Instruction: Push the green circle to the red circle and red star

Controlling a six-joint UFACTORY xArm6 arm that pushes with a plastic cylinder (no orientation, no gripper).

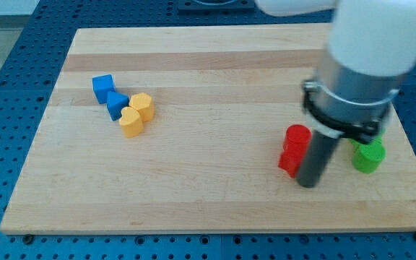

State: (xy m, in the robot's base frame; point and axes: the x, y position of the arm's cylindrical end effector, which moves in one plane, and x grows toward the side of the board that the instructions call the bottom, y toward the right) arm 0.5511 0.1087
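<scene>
A red circle (296,136) stands on the wooden board (215,130) at the view's right, with a red star (289,160) touching it just below. A green circle (367,156) lies further right, near the board's right edge; another green piece behind it is mostly hidden by the arm. My tip (307,183) is at the end of the dark rod, touching or nearly touching the red star's right side, and left of the green circle with a gap between them.
At the view's left, a blue cube (102,87) and another blue block (117,105) touch a yellow hexagon (142,105) and a yellow heart (130,123). The arm's large white and grey body (360,65) covers the board's upper right.
</scene>
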